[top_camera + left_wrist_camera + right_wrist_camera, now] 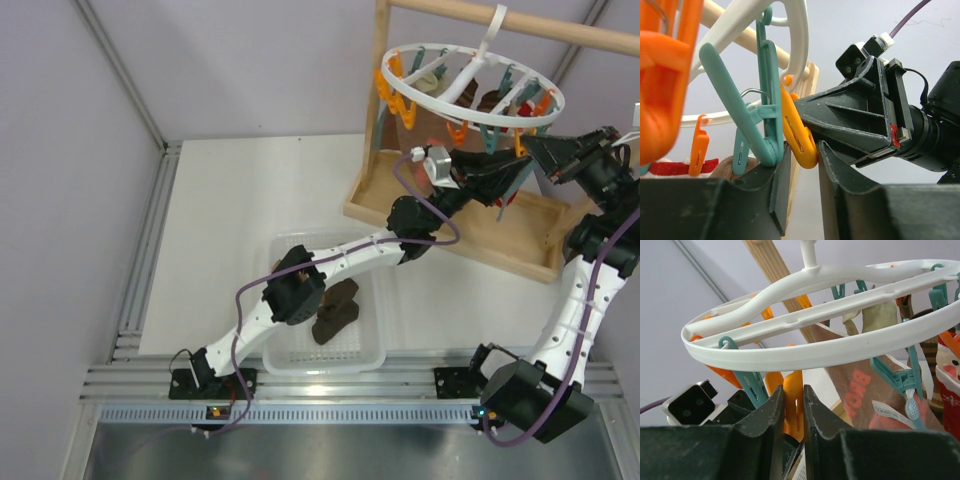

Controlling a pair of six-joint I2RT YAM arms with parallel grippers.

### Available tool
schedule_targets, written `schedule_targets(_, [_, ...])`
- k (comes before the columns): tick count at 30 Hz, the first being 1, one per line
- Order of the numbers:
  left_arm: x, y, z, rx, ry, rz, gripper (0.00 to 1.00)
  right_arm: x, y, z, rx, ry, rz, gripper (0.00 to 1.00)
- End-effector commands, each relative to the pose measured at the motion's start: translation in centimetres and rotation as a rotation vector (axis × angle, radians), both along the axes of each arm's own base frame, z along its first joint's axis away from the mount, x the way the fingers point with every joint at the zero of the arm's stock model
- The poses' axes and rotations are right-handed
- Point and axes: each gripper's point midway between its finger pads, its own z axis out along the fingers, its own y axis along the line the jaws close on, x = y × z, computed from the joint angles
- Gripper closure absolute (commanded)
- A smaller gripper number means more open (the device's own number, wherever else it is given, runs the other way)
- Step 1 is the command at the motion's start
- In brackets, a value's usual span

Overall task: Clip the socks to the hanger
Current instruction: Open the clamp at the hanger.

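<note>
Peg-opening step, by my reading. Right end effector (794, 410) pinches an orange peg (793, 395) under the hanger (483, 118), at 2 o'clock in the top view. Left end effector (804, 170) brackets the same peg's tip; I cannot tell whether it grips. Dark socks (336, 310) lie in the basket (375, 355) at 6 o'clock. Next probably needs a sock brought up. The teal peg (767, 125) crowds the approach.

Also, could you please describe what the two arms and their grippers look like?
The left arm and right arm are alike: white tube links between boxy black joints, with a purple cable along each. The left gripper and right gripper have two dark, wedge-shaped fingers tapering to the tips. The right one carries a small red tab.
</note>
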Motion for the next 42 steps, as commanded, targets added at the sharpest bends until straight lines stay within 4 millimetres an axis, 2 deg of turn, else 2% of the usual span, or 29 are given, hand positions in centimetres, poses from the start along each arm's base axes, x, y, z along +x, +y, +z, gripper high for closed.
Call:
schedule_targets(1, [-1.3, 3.8, 6.1, -0.135, -0.067, 0.016, 0.71, -0.7, 0.2, 0.4, -0.035, -0.029, 0.015, 1.0])
schedule_targets(4, [-1.3, 3.7, 6.1, -0.132, -0.069, 0.017, 0.87, -0.6, 0.2, 0.4, -0.033, -0.018, 0.015, 0.95])
schedule_targets(5, [-1.2, 3.5, 5.8, -0.123, -0.068, 0.021, 0.95, -0.5, 0.0, 0.4, -0.035, -0.014, 0.008, 0.88])
schedule_targets(6, [-1.2, 3.5, 5.7, -0.116, -0.071, 0.023, 0.98, -0.3, -0.1, 0.4, -0.025, 0.007, 0.003, 0.82])
schedule_targets(7, [-1.1, 3.4, 5.6, -0.111, -0.071, 0.03, 1.0, -0.3, -0.2, 0.4, -0.027, 0.011, -0.004, 0.69])
schedule_targets(11, [-0.8, 2.6, 4.1, -0.057, -0.086, 0.058, 1.0, -0.3, -0.4, 0.9, -0.056, 0.005, -0.026, 0.49])
schedule_targets(19, [-0.1, 1.9, 2.2, 0.007, -0.136, 0.146, 1.0, -1.0, -0.4, 0.9, -0.148, -0.002, -0.06, 0.32])
schedule_targets(25, [-0.3, 1.8, 2.1, 0.013, -0.161, 0.151, 1.0, -1.1, -1.0, 1.0, -0.245, -0.039, -0.13, 0.16])
schedule_targets(31, [-0.9, 1.8, 2.4, 0.014, -0.172, 0.135, 1.0, -0.4, -1.1, 0.9, -0.246, -0.063, -0.128, 0.18])
schedule_targets(39, [-1.6, 1.6, 2.4, 0.02, -0.186, 0.123, 1.0, 1.1, 0.4, 0.4, -0.264, -0.066, -0.105, 0.2])
schedule_targets(42, [-1.7, 1.6, 2.3, 0.021, -0.185, 0.121, 1.0, 1.3, 0.3, 0.4, -0.265, -0.071, -0.118, 0.22])
